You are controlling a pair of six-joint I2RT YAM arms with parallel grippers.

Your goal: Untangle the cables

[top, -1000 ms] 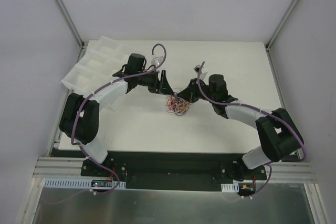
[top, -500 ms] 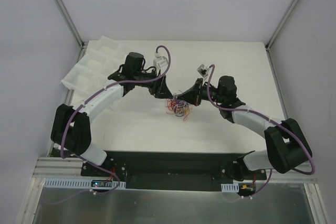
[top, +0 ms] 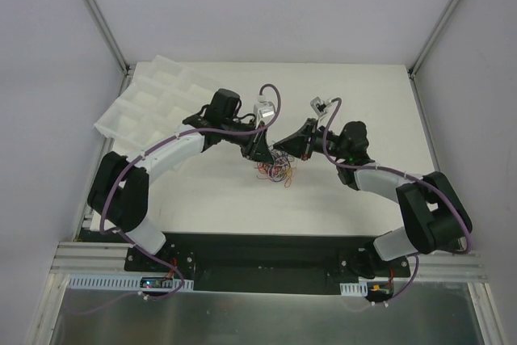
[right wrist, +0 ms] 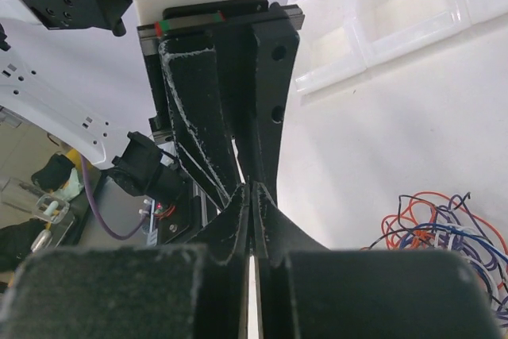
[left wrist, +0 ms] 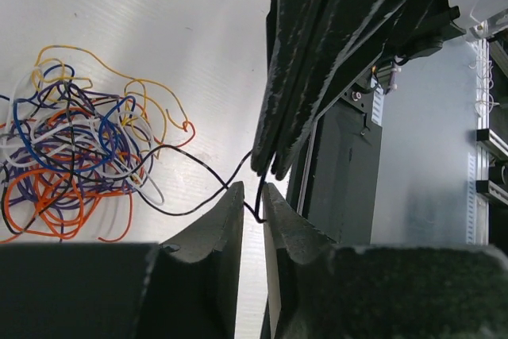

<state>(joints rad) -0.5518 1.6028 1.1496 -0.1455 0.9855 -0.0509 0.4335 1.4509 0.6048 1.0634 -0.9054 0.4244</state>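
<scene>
The cables lie as one small tangle of red, orange, yellow, blue, white and black wires on the white table, also seen in the left wrist view as the tangle. One black cable runs out of it to my right gripper, which is shut on its end well above the table. My left gripper stands tip to tip below it, its jaws a narrow slit apart with that black cable passing between them. From above, the left gripper and right gripper meet just behind the tangle.
A white compartment tray sits tilted at the table's far left corner and shows as the tray in the right wrist view. Purple hoses loop over both wrists. The black base rail runs along the near edge.
My left gripper has swung right and toward the right gripper, and its jaws have narrowed around the black cable. The right gripper has drawn back slightly from the tangle, still shut.
</scene>
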